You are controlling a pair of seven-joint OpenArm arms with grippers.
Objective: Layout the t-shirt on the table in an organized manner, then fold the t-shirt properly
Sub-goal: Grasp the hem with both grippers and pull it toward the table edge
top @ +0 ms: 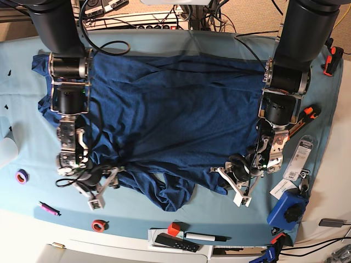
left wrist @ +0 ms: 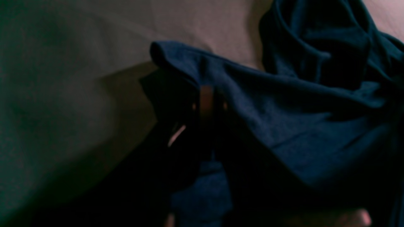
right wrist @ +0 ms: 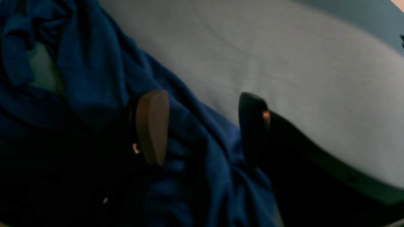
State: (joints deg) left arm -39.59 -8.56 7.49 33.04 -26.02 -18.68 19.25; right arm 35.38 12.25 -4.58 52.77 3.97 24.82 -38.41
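**Shirt spread on table; left gripper clamped on hem, right gripper open**

Nearest the base camera, along the table's front edge, lie small loose items: a red cube, a black marker, a black remote-like bar, a red tape ring, a purple tape ring and a pink pen; a blue tool and a tagged packet sit at the base view's right.

The t-shirt lies spread across the middle of the teal cloth, broadly flat at the far side, rumpled and bunched along the near hem; one fold droops toward the front edge at centre.

Left gripper: jaws closed together on a raised fold of the t-shirt near its front corner, at the base view's right; fabric drapes over and beside the fingers.

Right gripper: jaws standing wide apart, holding nothing; one finger is above the navy cloth, the other lies over the bare teal cover just beside the shirt's edge.
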